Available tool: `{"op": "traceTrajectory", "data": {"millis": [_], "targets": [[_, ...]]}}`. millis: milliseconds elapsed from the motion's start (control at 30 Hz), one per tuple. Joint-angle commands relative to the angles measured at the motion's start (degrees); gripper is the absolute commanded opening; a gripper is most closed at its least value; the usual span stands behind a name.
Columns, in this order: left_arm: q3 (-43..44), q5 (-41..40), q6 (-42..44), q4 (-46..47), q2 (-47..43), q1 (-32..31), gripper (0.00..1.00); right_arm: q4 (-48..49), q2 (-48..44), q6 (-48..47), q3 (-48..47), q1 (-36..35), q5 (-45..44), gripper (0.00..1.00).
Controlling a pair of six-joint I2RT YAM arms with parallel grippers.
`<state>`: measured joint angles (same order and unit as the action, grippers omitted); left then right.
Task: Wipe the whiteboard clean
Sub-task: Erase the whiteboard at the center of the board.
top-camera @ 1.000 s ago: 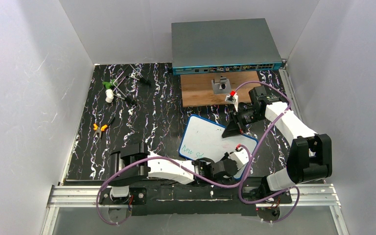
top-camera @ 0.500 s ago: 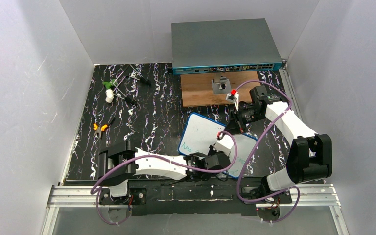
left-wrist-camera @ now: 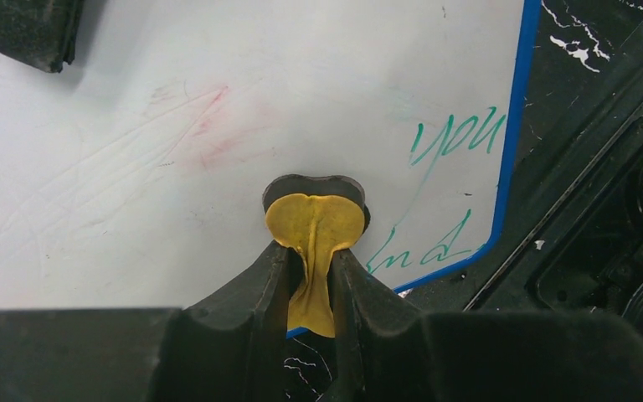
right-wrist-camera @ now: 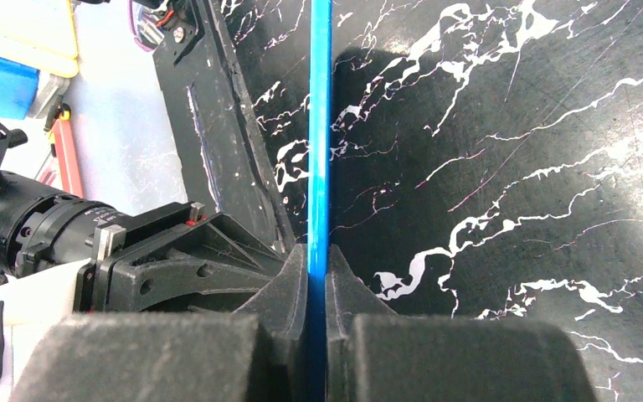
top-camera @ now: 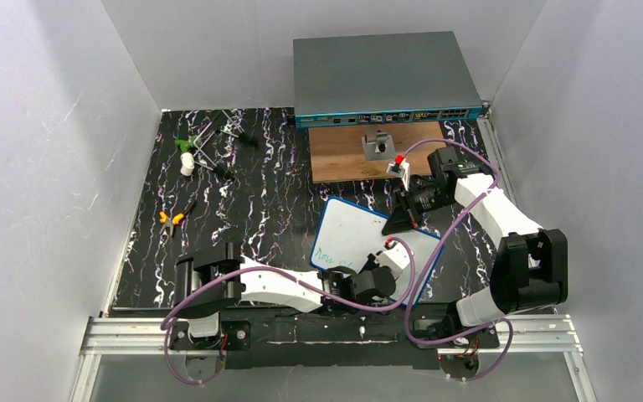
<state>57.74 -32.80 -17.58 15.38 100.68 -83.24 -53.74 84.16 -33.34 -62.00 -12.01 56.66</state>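
Observation:
The whiteboard (top-camera: 360, 237), white with a thin blue rim, lies on the black marbled mat. Green writing stays near its near edge (left-wrist-camera: 456, 138); most of its face is wiped, with faint red smears. My left gripper (left-wrist-camera: 314, 251) is shut on a yellow eraser (left-wrist-camera: 316, 226) whose dark grey pad faces the board, beside the green words. In the top view the left gripper (top-camera: 383, 270) is over the board's near right part. My right gripper (right-wrist-camera: 317, 268) is shut on the board's blue rim (right-wrist-camera: 319, 126), near the middle of its far edge.
A large grey box with ports (top-camera: 383, 77) stands at the back, a wooden plate (top-camera: 343, 155) with a small metal bracket in front of it. Pens and small tools (top-camera: 205, 146) and orange pliers (top-camera: 170, 219) lie on the left of the mat.
My left gripper with the eraser swept from the board's near right edge up toward its middle, then back down toward the near edge. The right gripper has kept its grip on the rim.

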Motion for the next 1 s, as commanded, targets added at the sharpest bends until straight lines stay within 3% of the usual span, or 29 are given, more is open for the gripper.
{"op": "traceTrajectory", "data": {"millis": [0, 100, 167, 467, 567, 767, 967], "targets": [[-2.68, 1.35, -6.2, 4.21, -2.56, 3.45, 0.0, -3.56, -0.32, 0.21, -1.73, -0.74, 8.22, 0.01], [-9.19, 5.71, -13.77, 11.64, -6.15, 7.31, 0.0, -3.51, -0.44, 0.21, -1.65, -0.73, 8.28, 0.01], [-11.28, 6.33, -14.46, 13.62, -8.32, 7.99, 0.0, -3.44, -0.48, 0.2, -1.64, -0.73, 8.15, 0.01], [-9.35, 6.33, -9.84, 11.56, -9.78, 7.06, 0.0, -3.42, -0.31, 0.2, -1.64, -0.73, 7.92, 0.01], [-12.09, 0.16, -12.44, 8.03, -13.98, 8.15, 0.0, -3.43, -0.39, 0.18, -1.61, -0.66, 7.78, 0.01], [-21.22, -1.35, -18.2, 5.65, -24.92, 13.86, 0.0, -3.46, -0.23, 0.19, -1.64, -0.66, 7.98, 0.01], [-19.34, 2.83, -15.04, 6.48, -23.92, 14.03, 0.0, -3.26, 0.02, 0.3, -1.59, -0.65, 7.63, 0.01]]}}
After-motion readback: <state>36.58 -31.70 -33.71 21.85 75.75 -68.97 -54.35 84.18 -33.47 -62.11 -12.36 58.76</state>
